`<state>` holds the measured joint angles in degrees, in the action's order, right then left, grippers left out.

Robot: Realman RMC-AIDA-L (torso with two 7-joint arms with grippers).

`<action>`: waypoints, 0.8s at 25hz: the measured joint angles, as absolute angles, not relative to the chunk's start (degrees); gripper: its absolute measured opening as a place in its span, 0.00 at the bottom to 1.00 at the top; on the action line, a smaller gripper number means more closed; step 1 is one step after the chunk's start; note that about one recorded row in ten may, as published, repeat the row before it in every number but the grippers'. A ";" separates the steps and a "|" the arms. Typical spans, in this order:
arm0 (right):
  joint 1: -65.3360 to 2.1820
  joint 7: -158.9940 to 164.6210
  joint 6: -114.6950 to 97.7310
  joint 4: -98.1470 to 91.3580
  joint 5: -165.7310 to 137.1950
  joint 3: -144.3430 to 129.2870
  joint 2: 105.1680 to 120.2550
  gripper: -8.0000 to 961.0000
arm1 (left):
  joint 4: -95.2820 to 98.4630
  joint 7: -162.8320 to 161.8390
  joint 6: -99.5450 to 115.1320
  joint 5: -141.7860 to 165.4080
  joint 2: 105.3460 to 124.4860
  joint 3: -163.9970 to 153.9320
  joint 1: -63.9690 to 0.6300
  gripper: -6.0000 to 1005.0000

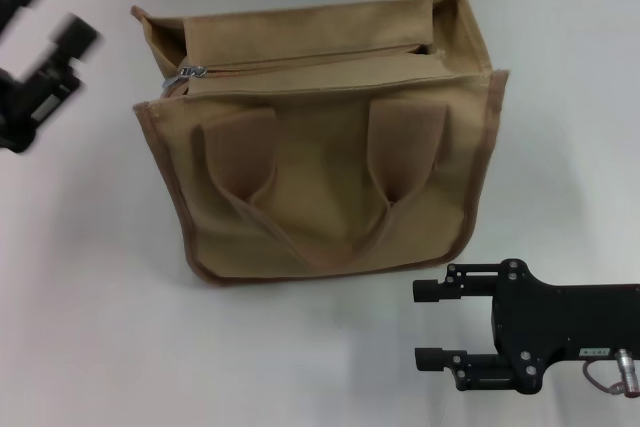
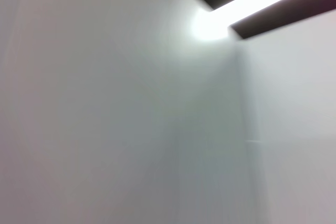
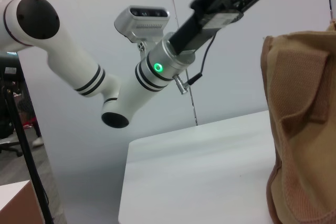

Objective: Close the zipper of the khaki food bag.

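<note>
The black right gripper [image 1: 430, 325], fingers spread open, lies at five o'clock on the white surface [image 1: 90, 277]. The boxy khaki canvas food bag [image 1: 320, 137] stands centre, its tan zipper [image 1: 300, 59] with silver pull at ten o'clock. The raised black left gripper [image 1: 45, 12] shows parted fingers.

Bare white table [image 1: 90, 297] lies open on every side of the khaki food bag [image 1: 320, 147]. The left gripper [image 1: 45, 22] hangs raised beside its zipper-pull [image 1: 193, 72] end; the right gripper [image 1: 432, 325], fingers parted, sits near its front.

My head camera looks down on the khaki food bag [image 1: 320, 147]; right wrist shares it; left wrist seemingly faces wall.
</note>
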<state>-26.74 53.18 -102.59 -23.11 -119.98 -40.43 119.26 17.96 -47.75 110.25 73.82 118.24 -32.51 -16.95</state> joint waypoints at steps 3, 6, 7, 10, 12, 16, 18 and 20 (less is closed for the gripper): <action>-26.72 53.18 -102.60 -23.11 -119.97 -40.43 119.27 0.67 | 18.17 -47.64 106.48 73.91 117.67 -30.74 -16.18 0.75; -26.71 53.17 -102.62 -23.12 -119.96 -40.43 119.26 0.67 | 18.47 -47.43 100.28 76.57 115.89 -31.36 -15.62 0.74; -26.71 53.17 -102.63 -23.12 -119.97 -40.42 119.27 0.67 | 18.54 -47.22 96.21 80.24 114.87 -31.55 -15.62 0.74; -26.71 53.18 -102.62 -23.12 -119.97 -40.37 119.26 0.67 | 18.79 -46.84 93.82 84.88 114.19 -31.59 -15.90 0.74; -26.77 53.18 -102.45 -23.11 -119.97 -40.32 119.26 0.67 | 19.29 -46.26 93.52 89.23 113.97 -31.63 -16.38 0.74; -26.86 53.17 -102.28 -23.06 -119.96 -40.32 119.26 0.67 | 20.91 -45.23 94.80 95.47 114.89 -31.64 -17.52 0.73; -26.88 53.17 -102.25 -23.04 -119.96 -40.34 119.26 0.67 | 21.27 -45.19 94.46 96.91 115.33 -31.65 -18.26 0.73; -26.85 53.17 -102.27 -23.05 -119.97 -40.34 119.26 0.67 | 21.41 -44.94 92.97 97.70 115.78 -31.44 -19.07 0.72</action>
